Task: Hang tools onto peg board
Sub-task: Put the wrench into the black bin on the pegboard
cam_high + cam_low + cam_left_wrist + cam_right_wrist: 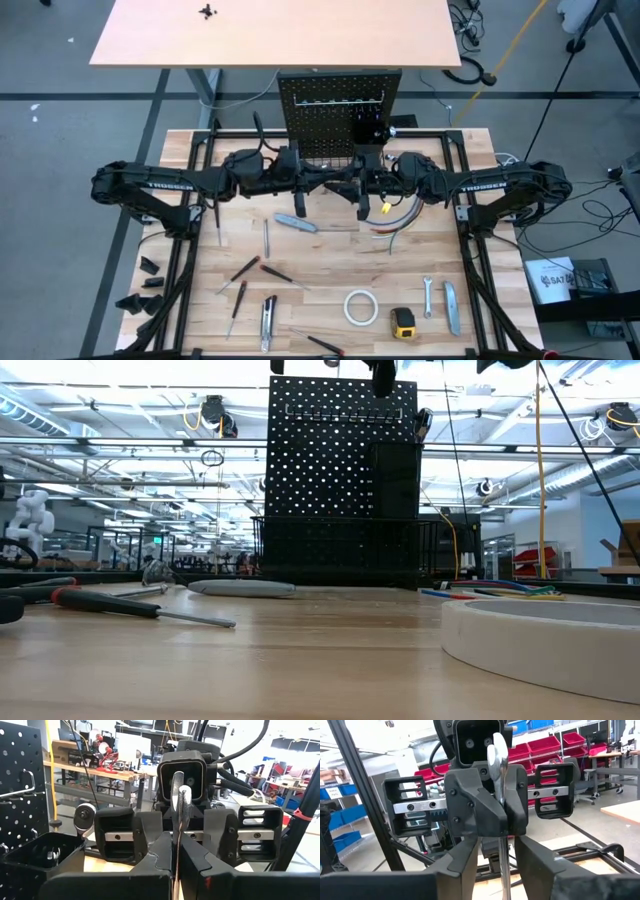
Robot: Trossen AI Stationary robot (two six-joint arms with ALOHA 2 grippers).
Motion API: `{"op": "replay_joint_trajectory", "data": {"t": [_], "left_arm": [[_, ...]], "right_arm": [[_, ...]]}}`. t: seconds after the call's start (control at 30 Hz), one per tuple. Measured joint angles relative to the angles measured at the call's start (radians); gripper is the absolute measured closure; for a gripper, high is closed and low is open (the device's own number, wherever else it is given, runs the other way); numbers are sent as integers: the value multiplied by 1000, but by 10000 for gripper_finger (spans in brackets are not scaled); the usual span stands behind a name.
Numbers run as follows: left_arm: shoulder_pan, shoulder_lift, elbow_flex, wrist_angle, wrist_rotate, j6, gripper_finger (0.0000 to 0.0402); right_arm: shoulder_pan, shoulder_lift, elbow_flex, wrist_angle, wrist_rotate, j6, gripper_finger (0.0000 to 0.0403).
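Observation:
The black peg board (pixel 338 110) stands upright at the table's far side and also shows in the low view (pixel 340 470). Both arms meet just in front of it. My left gripper (pixel 176 847) is shut on a silver wrench (pixel 179 800) that stands upright, clear of the table. My right gripper (pixel 497 857) faces it, open. Its fingers stand on either side of the wrench's lower shaft (pixel 504 870) without touching. Other tools lie on the table nearer the front. My left gripper pinches the wrench's shaft (pixel 177 822) between its two fingers, a little below the upper head (pixel 496 750). The fingers come level from the table's left and lie across the wrench. The wrench stands upright, lifted clear, with its lower shaft reaching below the fingers.
On the table lie a grey utility knife (pixel 296 222), a wrench (pixel 266 238), screwdrivers (pixel 245 268), a white tape roll (pixel 361 307), a yellow tape measure (pixel 403 322) and a bundle of coloured wires (pixel 395 222). A small black bin (pixel 45 850) and a ratchet head (pixel 85 815) are by the board.

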Motion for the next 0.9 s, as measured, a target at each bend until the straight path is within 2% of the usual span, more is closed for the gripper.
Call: {"op": "replay_joint_trajectory", "data": {"t": [0.17, 0.33, 0.63, 0.77, 0.9], "left_arm": [[0, 0, 0, -1, 0, -2, 394], [0, -3, 0, -10, 0, -7, 389], [5, -2, 0, -90, 22, -95, 290], [21, -29, 0, -159, 29, -94, 248], [54, -95, 0, -286, 38, -68, 223]], "right_arm": [[0, 22, 0, 28, -2, -3, 329], [-1, 39, 0, 45, -2, -15, 390], [-6, -3, -1, -64, 10, 4, 397], [-6, -27, -1, -100, 107, 3, 397], [-8, -67, -1, -114, 209, -13, 397]]}}
